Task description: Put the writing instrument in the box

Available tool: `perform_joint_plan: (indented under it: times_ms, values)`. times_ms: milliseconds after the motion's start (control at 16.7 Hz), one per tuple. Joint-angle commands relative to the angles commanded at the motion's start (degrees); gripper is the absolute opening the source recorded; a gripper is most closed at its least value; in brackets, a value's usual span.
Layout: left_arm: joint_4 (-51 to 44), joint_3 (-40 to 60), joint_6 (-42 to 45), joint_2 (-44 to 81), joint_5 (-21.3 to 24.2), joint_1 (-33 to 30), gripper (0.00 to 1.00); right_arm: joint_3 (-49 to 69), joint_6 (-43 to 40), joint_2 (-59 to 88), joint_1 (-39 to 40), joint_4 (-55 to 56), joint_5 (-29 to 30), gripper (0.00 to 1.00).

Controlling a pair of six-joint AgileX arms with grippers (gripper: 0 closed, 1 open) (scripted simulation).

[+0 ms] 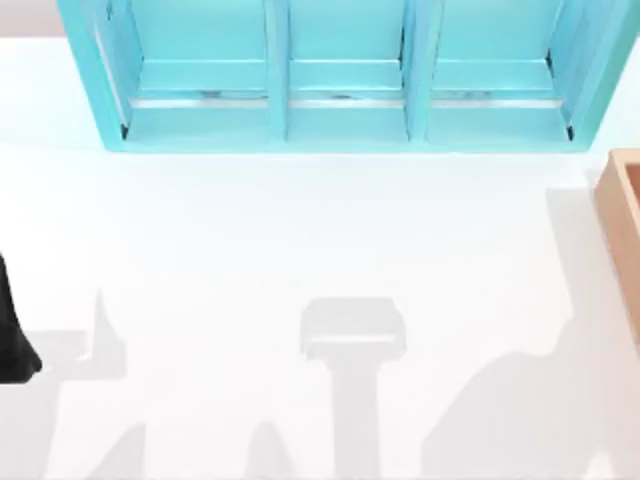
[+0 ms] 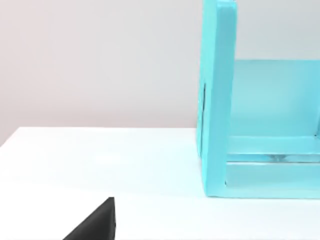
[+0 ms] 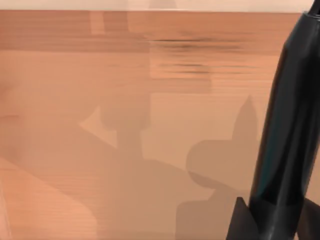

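Observation:
In the right wrist view the writing instrument point(image 3: 289, 130), a slim glossy black pen, stands nearly upright in my right gripper point(image 3: 272, 226). The gripper is shut on the pen's lower end, with a dark finger point(image 3: 242, 221) on either side. Behind the pen spreads the tan wood of the box point(image 3: 125, 125), with the gripper's shadow cast on it. In the top view a corner of the box point(image 1: 624, 215) shows at the table's right edge. My left gripper point(image 1: 14, 345) is parked at the left edge of the table, and a black tip of it point(image 2: 95, 226) shows in the left wrist view.
A big teal three-compartment shelf unit point(image 1: 345, 90) stands along the back of the white table point(image 1: 300, 240). Its side wall point(image 2: 217, 100) rises close in front of the left wrist camera. Arm shadows lie across the table's front half.

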Motion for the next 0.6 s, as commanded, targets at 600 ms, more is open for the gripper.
perform_joint_plan:
  times_ms: [600]
  values:
    - [0.0, 0.0, 0.0, 0.0, 0.0, 0.0, 1.0, -10.8, 4.5, 0.5, 6.3, 8.7, 1.6, 0.0]
